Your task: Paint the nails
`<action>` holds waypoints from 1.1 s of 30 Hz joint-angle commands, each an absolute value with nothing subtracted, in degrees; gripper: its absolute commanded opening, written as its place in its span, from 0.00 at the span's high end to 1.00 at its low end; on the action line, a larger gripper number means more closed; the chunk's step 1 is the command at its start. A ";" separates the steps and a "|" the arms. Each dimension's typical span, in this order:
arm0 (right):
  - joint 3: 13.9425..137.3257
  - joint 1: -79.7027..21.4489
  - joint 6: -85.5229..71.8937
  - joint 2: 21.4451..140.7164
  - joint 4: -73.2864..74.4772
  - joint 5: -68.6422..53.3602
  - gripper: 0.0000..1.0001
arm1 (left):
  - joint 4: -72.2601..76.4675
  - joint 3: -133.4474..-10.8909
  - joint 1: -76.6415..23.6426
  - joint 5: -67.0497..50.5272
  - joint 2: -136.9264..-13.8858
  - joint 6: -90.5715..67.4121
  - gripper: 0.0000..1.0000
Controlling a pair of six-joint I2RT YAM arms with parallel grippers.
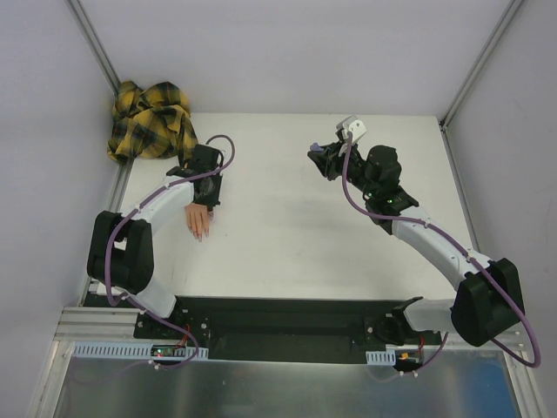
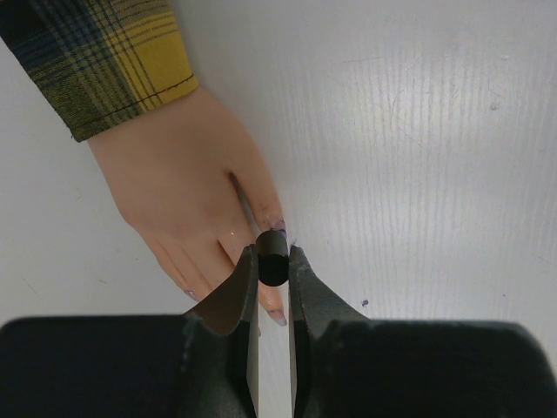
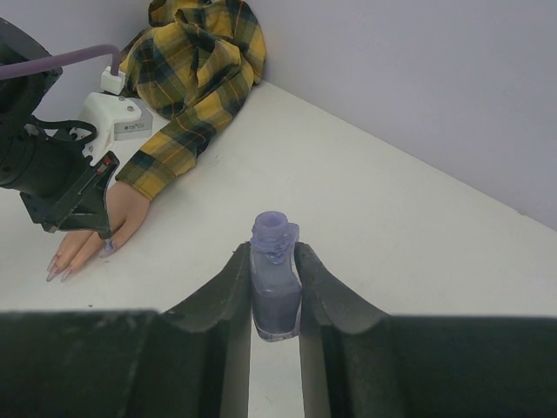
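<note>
The fake hand [image 1: 198,221] lies palm down at the table's left, and its yellow-black plaid sleeve [image 1: 150,120] is bunched in the far left corner. My left gripper [image 2: 272,261] is shut on a black brush cap [image 2: 272,250] and holds it right over the fingers. The purplish nails [image 2: 278,319] show at the fingertips, and the brush tip is hidden under the cap. My right gripper [image 3: 275,277] is shut on the open purple bottle [image 3: 275,292] and holds it above the table just right [image 1: 326,161] of its centre. The hand [image 3: 96,228] also shows in the right wrist view.
The white table [image 1: 296,235] is walled by grey panels on three sides. The left arm's cable [image 1: 222,148] loops above the hand. A small purple speck [image 2: 365,303] marks the table by the left fingers.
</note>
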State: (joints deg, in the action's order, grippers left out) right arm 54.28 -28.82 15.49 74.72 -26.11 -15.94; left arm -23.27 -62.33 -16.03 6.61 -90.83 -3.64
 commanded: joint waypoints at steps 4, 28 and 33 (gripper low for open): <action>56.43 -29.09 15.12 74.53 -30.41 -17.49 1.00 | -23.99 -63.98 -15.38 6.77 -90.70 -3.16 1.00; 56.87 -29.27 14.94 74.97 -30.41 -17.84 1.00 | -24.08 -64.42 -16.00 5.80 -90.80 -4.04 1.00; 57.13 -29.35 14.77 75.41 -30.41 -18.11 1.00 | -24.00 -63.28 -16.08 5.45 -87.63 -5.01 1.00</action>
State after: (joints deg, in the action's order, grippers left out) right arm 54.30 -28.99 15.44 75.00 -26.35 -16.80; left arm -23.31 -62.43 -16.08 5.10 -91.55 -3.84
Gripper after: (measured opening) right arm 0.235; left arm 0.077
